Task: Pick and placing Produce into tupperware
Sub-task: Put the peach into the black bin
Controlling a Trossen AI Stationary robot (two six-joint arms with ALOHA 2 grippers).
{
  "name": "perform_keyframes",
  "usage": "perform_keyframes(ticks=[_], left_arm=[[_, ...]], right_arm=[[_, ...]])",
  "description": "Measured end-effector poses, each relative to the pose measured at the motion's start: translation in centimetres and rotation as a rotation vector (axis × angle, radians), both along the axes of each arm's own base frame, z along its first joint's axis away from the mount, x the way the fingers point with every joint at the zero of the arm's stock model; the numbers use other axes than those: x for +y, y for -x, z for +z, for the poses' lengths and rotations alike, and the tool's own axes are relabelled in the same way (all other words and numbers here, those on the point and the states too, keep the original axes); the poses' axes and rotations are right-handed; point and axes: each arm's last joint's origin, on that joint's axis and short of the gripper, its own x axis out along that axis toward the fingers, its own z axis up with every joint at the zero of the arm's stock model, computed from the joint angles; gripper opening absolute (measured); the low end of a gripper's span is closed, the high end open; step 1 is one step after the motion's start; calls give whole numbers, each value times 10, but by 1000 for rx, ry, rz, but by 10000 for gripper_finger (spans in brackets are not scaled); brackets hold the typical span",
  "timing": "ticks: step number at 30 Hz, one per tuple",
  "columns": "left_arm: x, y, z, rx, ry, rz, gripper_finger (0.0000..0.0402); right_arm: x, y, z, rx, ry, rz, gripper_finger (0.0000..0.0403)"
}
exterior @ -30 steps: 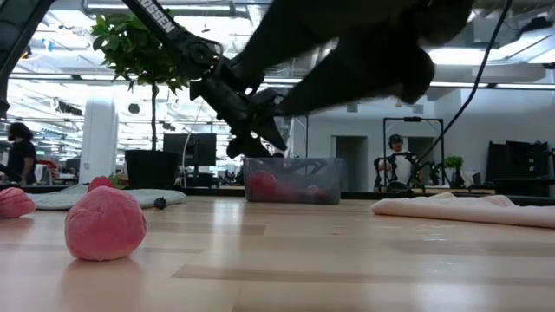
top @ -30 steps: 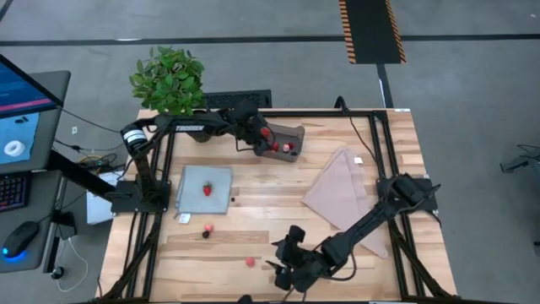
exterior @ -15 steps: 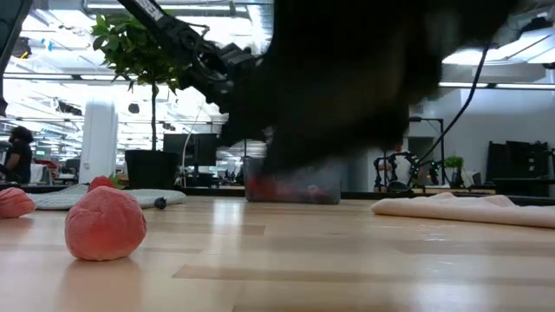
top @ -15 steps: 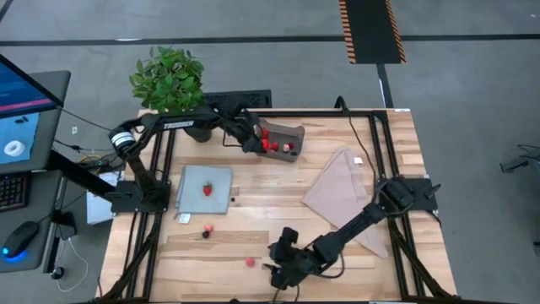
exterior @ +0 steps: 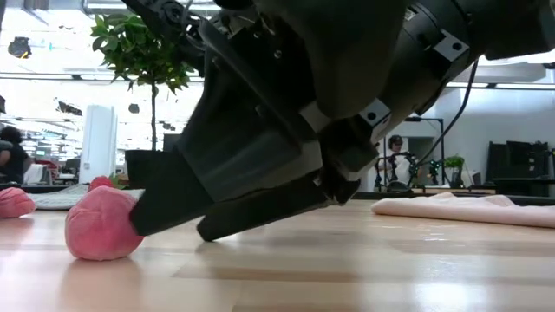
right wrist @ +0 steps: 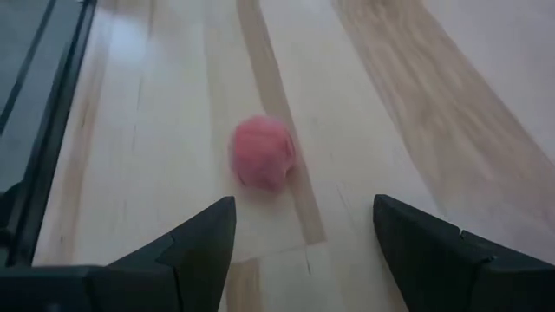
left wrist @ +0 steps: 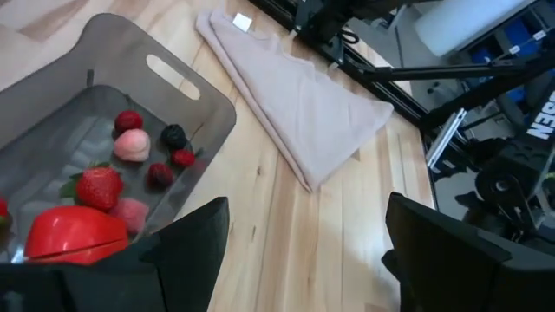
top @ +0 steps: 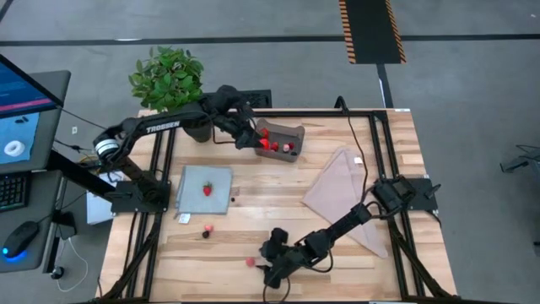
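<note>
The tupperware (top: 287, 135), a translucent grey tub (left wrist: 173, 78), stands at the table's far edge. It holds a strawberry (left wrist: 100, 186), a bigger red piece (left wrist: 69, 234) and several small berries. My left gripper (top: 251, 141) hovers open at the tub's left end (left wrist: 303, 251), with nothing between its fingers. A pink berry (top: 251, 263) lies on the wood near the front edge. My right gripper (top: 263, 265) is low over the table and open just to the berry's right (right wrist: 303, 234). The berry (right wrist: 263, 153) lies beyond its fingertips (exterior: 169, 232).
A strawberry (top: 207, 189) lies on a pale square mat (top: 221, 201) at the left. A pink piece (top: 209, 228) and a dark piece (top: 204, 235) lie in front of the mat. A folded beige cloth (top: 342, 190) lies at the right, and a potted plant (top: 169, 80) stands at the far left corner.
My left gripper has risen. My right gripper has sunk toward the table and gone left, toward the pink berry.
</note>
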Motion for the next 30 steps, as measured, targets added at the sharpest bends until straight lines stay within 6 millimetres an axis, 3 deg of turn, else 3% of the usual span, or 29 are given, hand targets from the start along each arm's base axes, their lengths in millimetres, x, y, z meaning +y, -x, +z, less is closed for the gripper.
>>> perform_keyframes(ticks=[9,19,25,30], left_arm=[[-1,1,3,1,-4,16,299],[0,1,3,0,-4,18,299],[0,1,3,1,1,21,299],[0,2,3,1,2,21,299]], right_arm=[[5,-13,-12,-17,25,11,294],[0,-26,-11,20,27,19,281],[-4,-27,-12,29,16,7,227],[-8,-29,-12,29,16,-6,140]])
